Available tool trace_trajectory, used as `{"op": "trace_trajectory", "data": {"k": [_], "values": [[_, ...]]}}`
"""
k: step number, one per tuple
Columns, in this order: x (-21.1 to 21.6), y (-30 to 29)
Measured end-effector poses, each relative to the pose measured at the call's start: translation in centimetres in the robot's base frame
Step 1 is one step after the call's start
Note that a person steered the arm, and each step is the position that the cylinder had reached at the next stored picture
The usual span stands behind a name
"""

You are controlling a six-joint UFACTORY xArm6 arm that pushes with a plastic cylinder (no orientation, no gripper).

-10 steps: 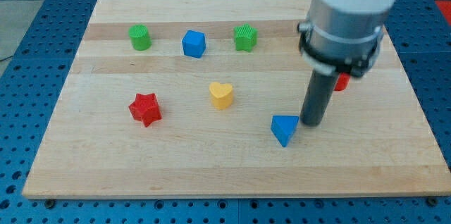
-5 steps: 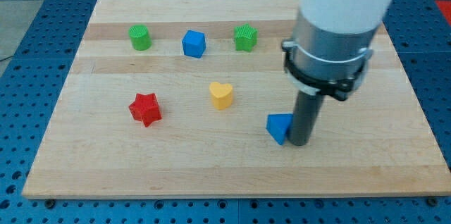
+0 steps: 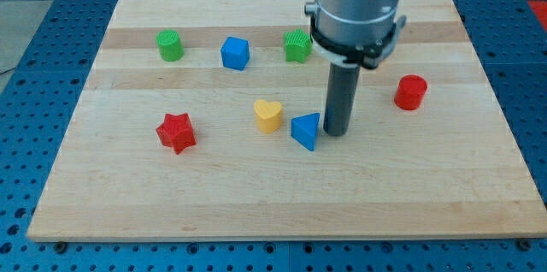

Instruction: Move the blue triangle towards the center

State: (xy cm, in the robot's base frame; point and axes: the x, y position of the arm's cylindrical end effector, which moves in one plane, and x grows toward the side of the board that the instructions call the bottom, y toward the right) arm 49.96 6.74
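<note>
**Tip set against the blue triangle near the board's middle**

The blue triangle (image 3: 305, 130) is seen a little right of and nearer than the middle of the wooden board (image 3: 273, 204). My tip (image 3: 335, 132) is placed at the triangle's right side, touching it or just beside it; a gap cannot be made out. No pincer is carried by the arm, only the straight dark rod, so nothing is clamped.

The yellow heart (image 3: 268, 115) is found just left of the triangle, close by but apart from it. The red star (image 3: 176, 132) lies well to the left, at about the same depth.

Along the far part of the board three blocks are lined up: a green cylinder (image 3: 170, 45) at the left, a blue cube (image 3: 234, 53) in the middle, and a second green block (image 3: 297, 46) to its right, whose shape cannot be made out clearly and whose right edge is partly hidden by the arm's grey collar. A red cylinder (image 3: 411, 92) stands at the right, well apart from the tip and the triangle.

The board is laid on a blue perforated table (image 3: 34, 67).
</note>
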Motion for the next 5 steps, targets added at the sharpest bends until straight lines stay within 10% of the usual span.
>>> {"op": "trace_trajectory", "data": {"k": [1, 5], "values": [[4.6, -0.1], [0.7, -1.0]]}}
